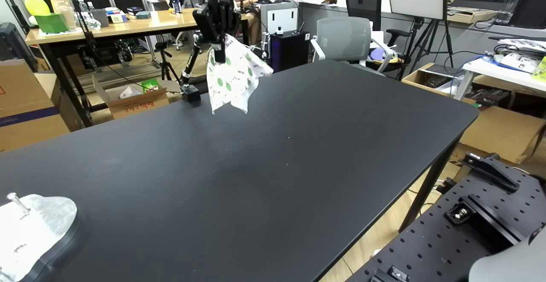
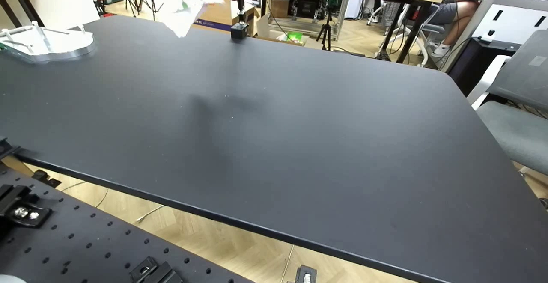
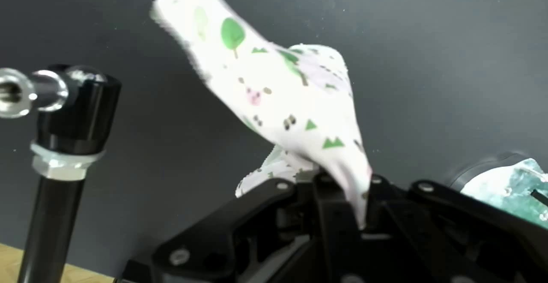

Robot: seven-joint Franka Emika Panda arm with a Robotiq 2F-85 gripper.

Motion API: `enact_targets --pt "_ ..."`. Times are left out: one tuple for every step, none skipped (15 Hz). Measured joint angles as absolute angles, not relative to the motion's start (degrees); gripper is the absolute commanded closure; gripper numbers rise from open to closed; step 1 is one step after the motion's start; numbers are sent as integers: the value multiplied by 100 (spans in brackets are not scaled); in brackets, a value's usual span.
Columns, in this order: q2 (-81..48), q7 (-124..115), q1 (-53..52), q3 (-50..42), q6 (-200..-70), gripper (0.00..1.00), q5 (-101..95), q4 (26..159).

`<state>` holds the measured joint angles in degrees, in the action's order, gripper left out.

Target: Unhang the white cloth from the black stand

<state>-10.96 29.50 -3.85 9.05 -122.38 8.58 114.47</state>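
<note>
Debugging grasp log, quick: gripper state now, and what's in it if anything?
Gripper: closed, holding the white tree-print cloth, which is pinched between the jaws and hangs down.

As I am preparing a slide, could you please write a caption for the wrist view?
The gripper holds the patterned white cloth over the dark table, clear of the black stand.

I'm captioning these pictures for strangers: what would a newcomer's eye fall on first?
Probably the white cloth printed with green trees, hanging from the black two-fingered gripper over the black table. Next, the black stand with silver fittings at the wrist view's left. Then the pale wavy-edged board with pegs, upper left in an exterior view.
</note>
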Motion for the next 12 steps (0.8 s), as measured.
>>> enact_targets --pt "-1183 2891 -432 906 -12278 99 766 11470" --pt "-1281 2755 -470 906 -12378 99 659 11508" --pt "-1387 2543 -506 902 -12573 99 523 11561" --pt "-1499 2278 -548 891 -12801 99 365 11624" --pt "-1613 2003 -593 877 -13006 99 213 11687" --pt "-1732 1729 -642 856 -13176 99 73 11744" --pt "-1846 1474 -689 833 -13332 99 -46 11799" --pt "-1946 1258 -730 812 -13457 99 -154 11846" --pt "-2043 1050 -778 777 -13593 81 -275 11893" --pt "-2126 855 -824 736 -13746 68 -400 11940" --pt "-2202 660 -876 684 -13882 63 -520 11985" --pt "-2263 479 -924 630 -13990 56 -632 12019"
